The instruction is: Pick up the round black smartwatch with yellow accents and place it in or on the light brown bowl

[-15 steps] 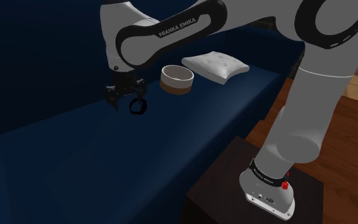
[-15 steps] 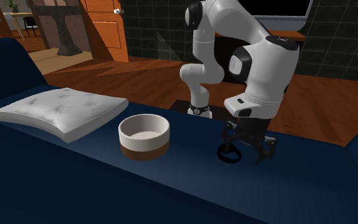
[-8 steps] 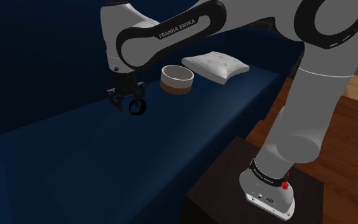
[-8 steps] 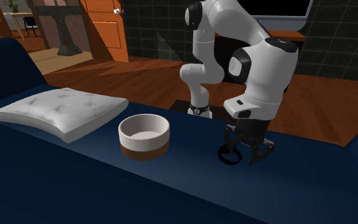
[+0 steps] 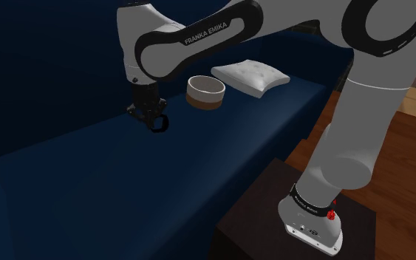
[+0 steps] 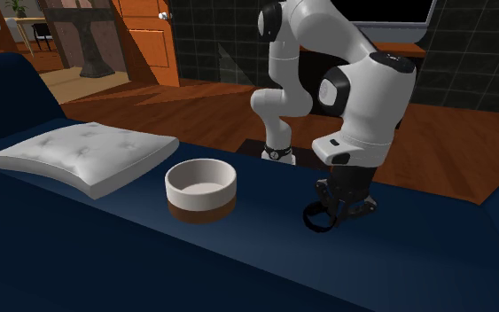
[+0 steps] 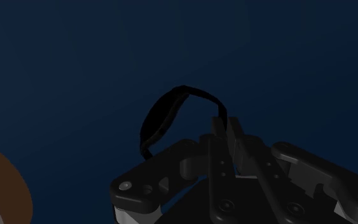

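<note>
Blue sofa [image 5: 88, 185] (bowl [image 5: 205, 92], white cushion [image 5: 250, 75])

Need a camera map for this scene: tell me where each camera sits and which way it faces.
Shoulder view: beside and behind the stand, looking down along the sofa at the gripper and bowl; the arm and its base show.
Second exterior view: across the sofa, facing the arm; the whole arm shows.
Wrist view: on the hand, looking down at the sofa; black fingers clasp the watch.
Both exterior views share bowl, cushion, gripper and watch.
</note>
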You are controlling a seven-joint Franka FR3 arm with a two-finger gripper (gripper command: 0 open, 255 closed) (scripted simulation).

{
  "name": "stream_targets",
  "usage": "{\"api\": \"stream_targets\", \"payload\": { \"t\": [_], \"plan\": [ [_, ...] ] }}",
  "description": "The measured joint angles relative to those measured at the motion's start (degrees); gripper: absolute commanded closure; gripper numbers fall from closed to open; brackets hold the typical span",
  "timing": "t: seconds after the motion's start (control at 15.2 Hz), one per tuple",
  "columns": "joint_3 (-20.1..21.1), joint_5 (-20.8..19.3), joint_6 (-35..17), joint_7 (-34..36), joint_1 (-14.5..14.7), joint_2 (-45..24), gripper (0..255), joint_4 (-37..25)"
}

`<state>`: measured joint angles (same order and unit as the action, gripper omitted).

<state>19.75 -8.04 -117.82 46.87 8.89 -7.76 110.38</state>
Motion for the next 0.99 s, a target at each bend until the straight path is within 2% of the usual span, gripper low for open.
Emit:
{"api": "stream_targets", "payload": {
  "t": [0.26, 0.99],
  "plan": [
    [0.1, 0.3, 1.4, -0.2, 0.0, 0.5, 255, -0.9],
    [0.2, 1.4, 9.3, -1.4, -0.1, 2.6, 255, -6.9]
  ]
}}
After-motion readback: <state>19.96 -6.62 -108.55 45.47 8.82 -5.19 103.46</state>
